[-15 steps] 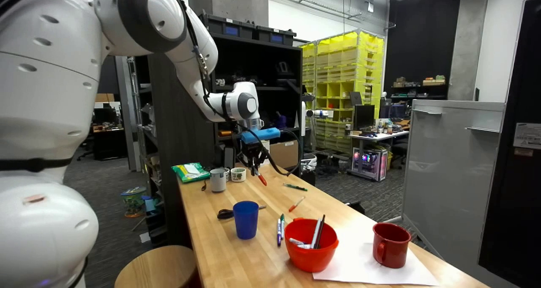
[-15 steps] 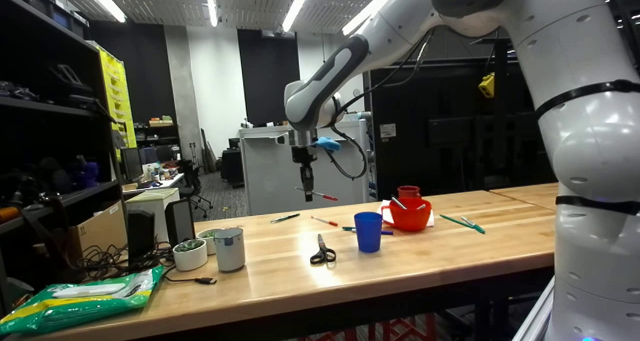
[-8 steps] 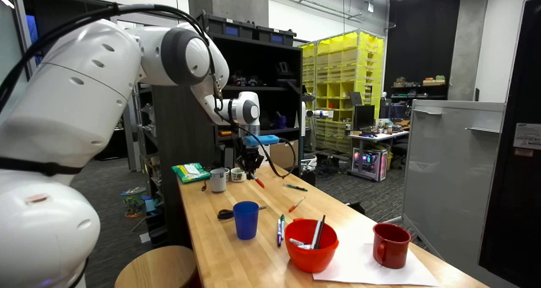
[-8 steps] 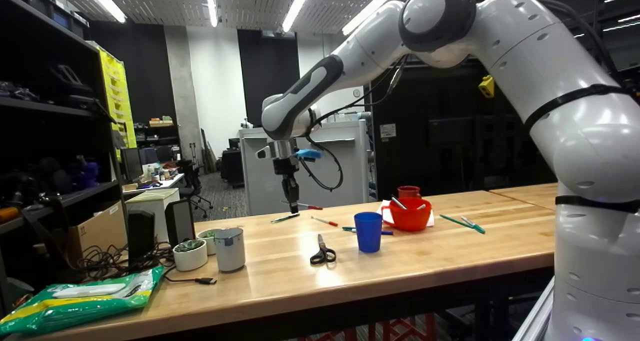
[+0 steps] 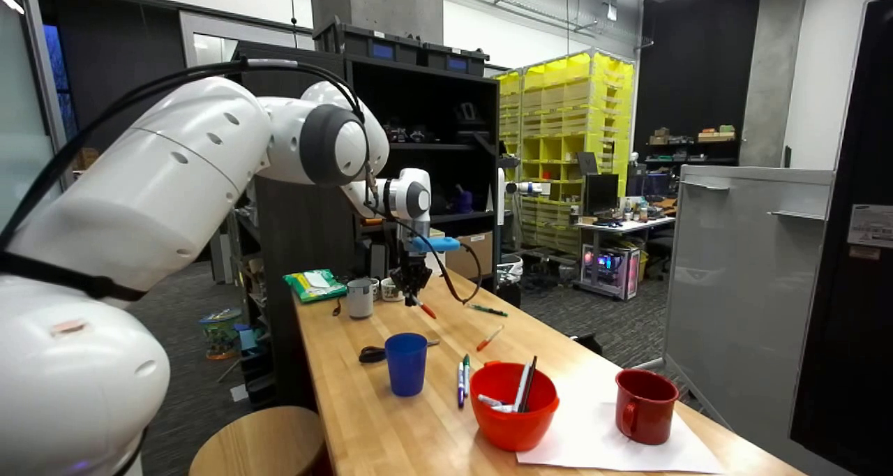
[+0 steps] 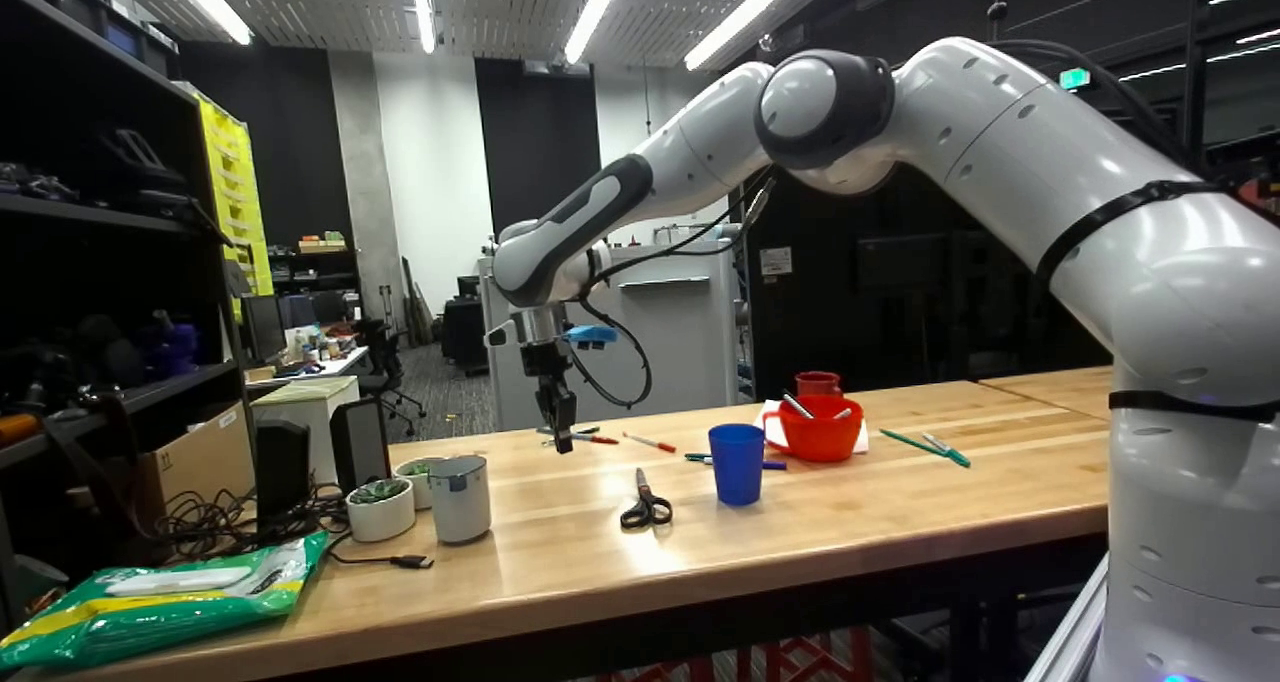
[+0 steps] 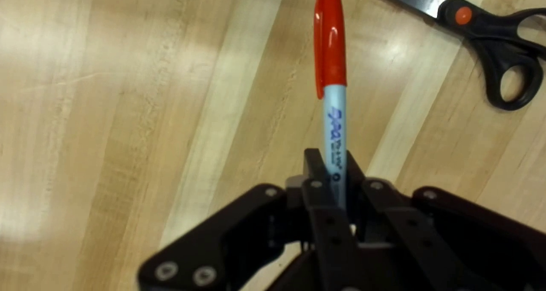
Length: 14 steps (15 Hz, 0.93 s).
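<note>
Over the worktop (image 6: 570, 552), right of the grey cup (image 6: 461, 502), the pincer (image 7: 333, 169) is way lower than a second ago, still clamped on a red-capped marker (image 7: 335, 95); purple lettering (image 7: 336, 123) looks like "expo".

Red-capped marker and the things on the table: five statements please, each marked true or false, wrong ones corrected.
1. The gripper holds the red-capped marker. True.
2. The blue cup lies on its side. False: the blue cup stands upright.
3. The red bowl has pens in it. True.
4. The scissors lie inside the red bowl. False: the scissors lie on the table.
5. The red mug stands on white paper. True.
</note>
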Each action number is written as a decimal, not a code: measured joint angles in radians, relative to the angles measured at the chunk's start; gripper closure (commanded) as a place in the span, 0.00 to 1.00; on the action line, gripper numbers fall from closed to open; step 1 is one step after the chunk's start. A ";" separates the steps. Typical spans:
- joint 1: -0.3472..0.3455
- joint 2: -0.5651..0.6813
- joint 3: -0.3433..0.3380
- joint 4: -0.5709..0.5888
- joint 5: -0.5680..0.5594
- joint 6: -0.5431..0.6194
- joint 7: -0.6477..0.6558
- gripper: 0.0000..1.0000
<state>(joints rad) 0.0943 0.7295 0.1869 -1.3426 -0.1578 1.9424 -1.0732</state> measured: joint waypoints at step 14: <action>0.018 0.164 0.004 0.213 0.065 -0.063 -0.099 0.19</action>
<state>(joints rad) 0.1121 0.8931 0.1912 -1.1296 -0.0932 1.8797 -1.1718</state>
